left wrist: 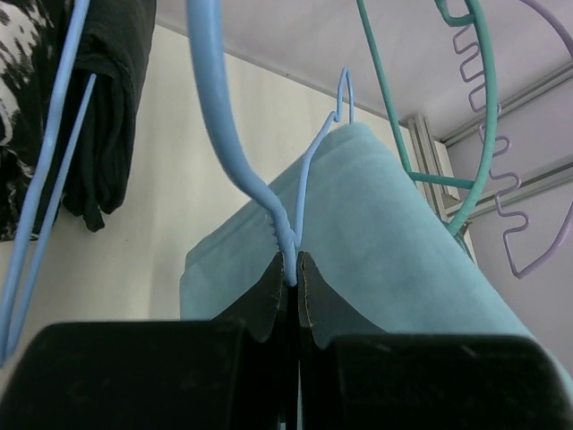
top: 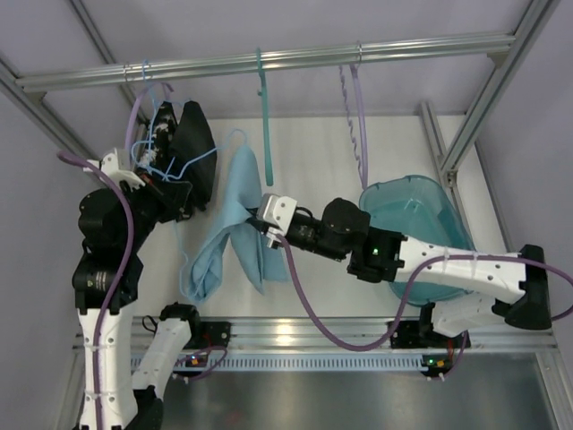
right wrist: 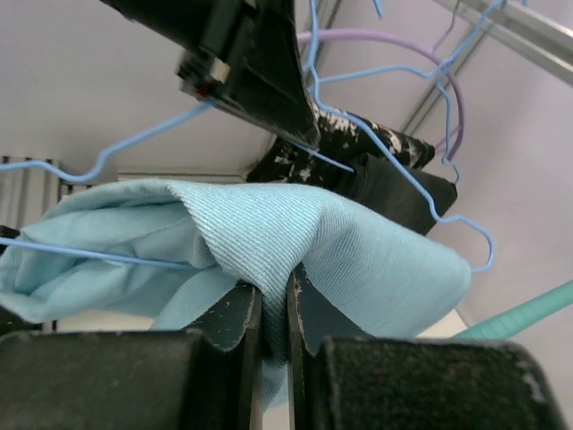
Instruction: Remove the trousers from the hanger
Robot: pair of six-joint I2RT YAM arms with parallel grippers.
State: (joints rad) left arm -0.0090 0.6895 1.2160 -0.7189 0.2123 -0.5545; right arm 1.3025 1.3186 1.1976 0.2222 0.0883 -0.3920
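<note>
The left gripper [left wrist: 294,269] was shut tight on the thin blue wire of the hanger [left wrist: 228,134], and it held the hanger up in the air. The small hook looked free and was not on the rail [top: 269,61]. The trousers [top: 235,193] hung folded over the hanger, between the two arms and above the table [top: 313,143], just left of the teal tub [top: 452,210]. The right gripper [right wrist: 275,300] was shut on a fold of the blue cloth, near the top of the trousers. So both grips were made, and the step in hand seemed to be the pull that takes the trousers off. Next, the right arm would likely need to draw the cloth sideways, away from the left arm, while the left gripper kept the hanger in its place. The pull should be slow and go along the wire, because soft cloth could catch on it or drag the hanger along. The black garment [left wrist: 98,116] hung close by on the left, and the green hanger [top: 264,116] hung behind, so the arm should stay away from both.
</note>
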